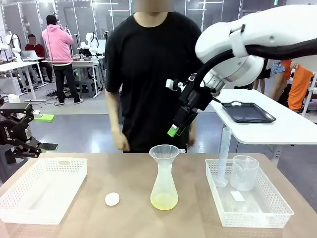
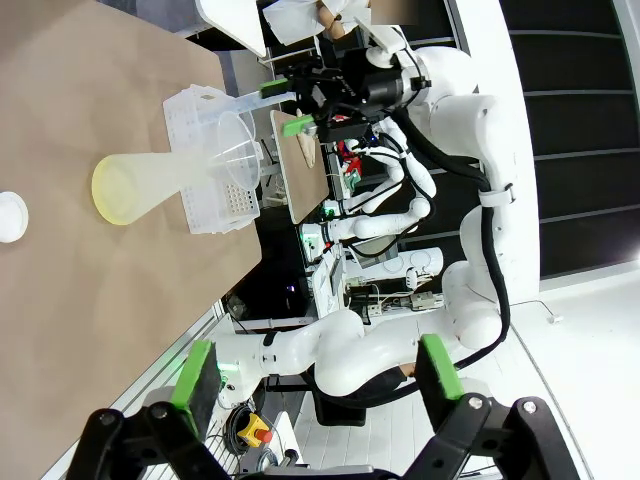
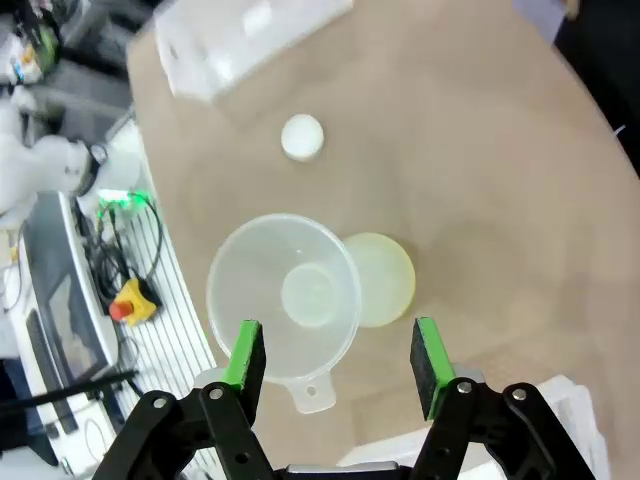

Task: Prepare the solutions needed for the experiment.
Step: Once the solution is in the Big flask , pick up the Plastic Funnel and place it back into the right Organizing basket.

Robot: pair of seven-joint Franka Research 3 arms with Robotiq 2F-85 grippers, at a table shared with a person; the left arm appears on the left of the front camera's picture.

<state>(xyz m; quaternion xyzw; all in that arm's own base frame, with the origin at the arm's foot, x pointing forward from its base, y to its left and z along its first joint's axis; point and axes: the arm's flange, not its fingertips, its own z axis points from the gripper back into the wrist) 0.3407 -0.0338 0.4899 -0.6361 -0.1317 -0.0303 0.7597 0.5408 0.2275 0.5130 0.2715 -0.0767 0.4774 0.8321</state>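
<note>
— Do we find any print to read here?
— We make out white lettering (image 1: pixel 7 131) running sideways on the black body of the left pincer (image 1: pixel 39 131), too small for us to spell. We can read no other label, number or sign.

White basket (image 3: pixel 205 68) blurred, cut by top edge

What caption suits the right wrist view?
Open end effector hovering above a funnel seated in a flask of pale yellow liquid.

Grey floor (image 1: pixel 84 130), white side table (image 1: pixel 297 130) right, desks (image 1: pixel 15 65) far left.
</note>
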